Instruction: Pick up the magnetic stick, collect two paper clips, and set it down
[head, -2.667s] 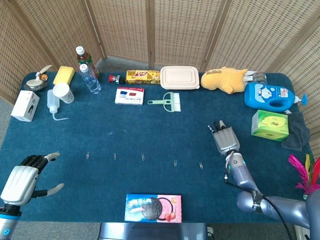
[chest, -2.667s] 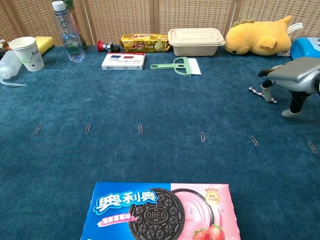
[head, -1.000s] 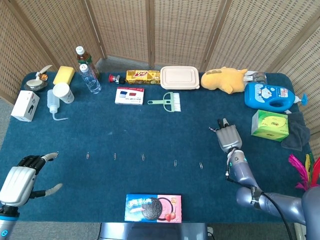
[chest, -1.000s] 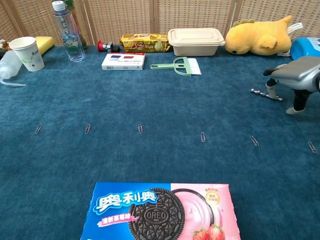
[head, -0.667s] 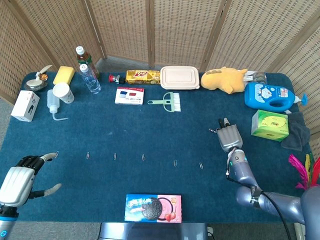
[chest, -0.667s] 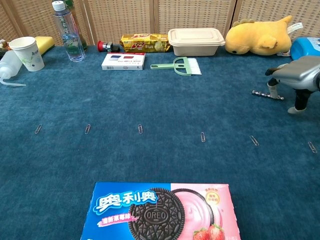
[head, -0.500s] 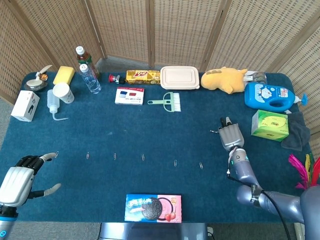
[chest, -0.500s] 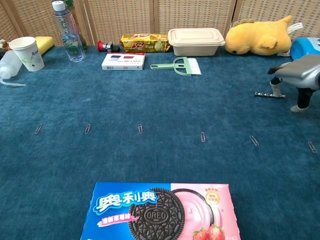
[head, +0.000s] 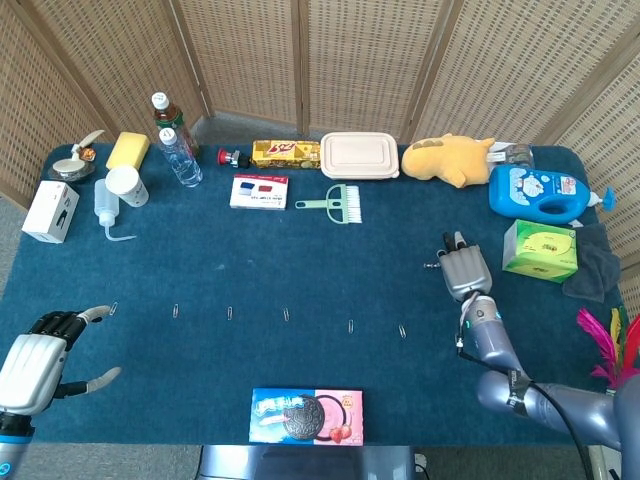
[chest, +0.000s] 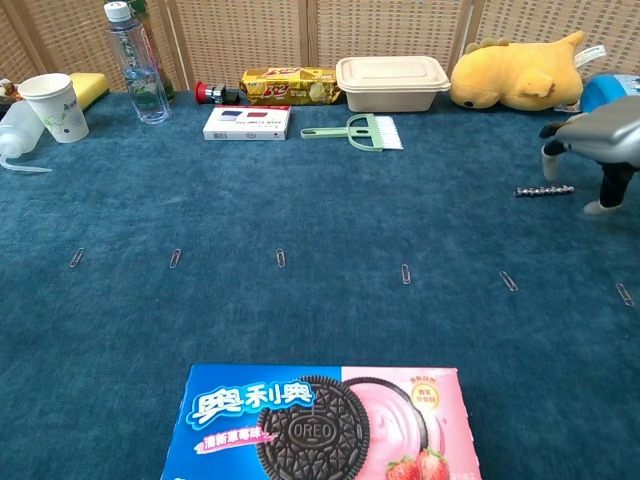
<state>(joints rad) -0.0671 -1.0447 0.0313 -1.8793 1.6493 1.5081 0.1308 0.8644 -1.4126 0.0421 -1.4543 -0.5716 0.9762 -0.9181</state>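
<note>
The magnetic stick (chest: 545, 189), a short beaded metal rod, lies flat on the blue cloth at the right. My right hand (chest: 598, 148) hovers over its right end with fingers apart, one fingertip (chest: 550, 165) just above the rod and nothing gripped. In the head view, the right hand (head: 464, 271) hides most of the stick (head: 432, 265). Several paper clips lie in a row across the cloth, among them one (chest: 509, 281), another (chest: 405, 273) and a third (chest: 281, 258). My left hand (head: 37, 362) hovers open above the near left corner, holding nothing.
An Oreo box (chest: 318, 423) lies at the front edge. Along the back stand a bottle (chest: 131, 62), paper cup (chest: 53, 106), card box (chest: 247, 122), green brush (chest: 358, 131), lidded container (chest: 391, 82) and yellow plush (chest: 517, 72). A green box (head: 540, 250) sits right of my right hand.
My right hand has drifted to the right and slightly away. The stick slid right with it and turned from slanted to level. The left hand barely moved.
</note>
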